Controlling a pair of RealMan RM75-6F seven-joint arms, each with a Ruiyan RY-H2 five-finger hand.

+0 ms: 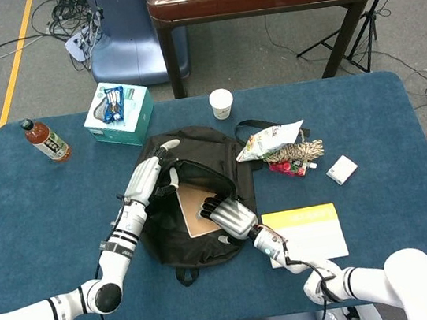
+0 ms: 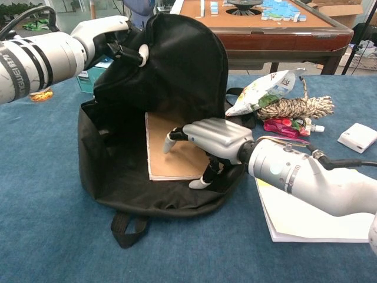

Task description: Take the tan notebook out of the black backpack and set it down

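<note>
The black backpack (image 1: 162, 232) (image 2: 188, 65) lies in the middle of the blue table with its mouth wide. My left hand (image 1: 151, 177) (image 2: 112, 36) grips the top flap and holds it lifted. The tan notebook (image 1: 193, 210) (image 2: 168, 156) lies flat inside the opening. My right hand (image 1: 228, 215) (image 2: 213, 138) reaches into the bag, its fingers spread over the notebook's right part and the thumb low by its right edge. The notebook rests on the bag's lining and is not lifted.
A yellow-and-white book (image 1: 309, 230) (image 2: 306, 218) lies right of the bag under my right forearm. A snack bag (image 1: 270, 138) (image 2: 262, 91), rope, pink pouch and white box (image 1: 342, 169) lie behind it. A cup (image 1: 221, 103), tissue box (image 1: 118, 114) and bottle (image 1: 46, 140) stand further back.
</note>
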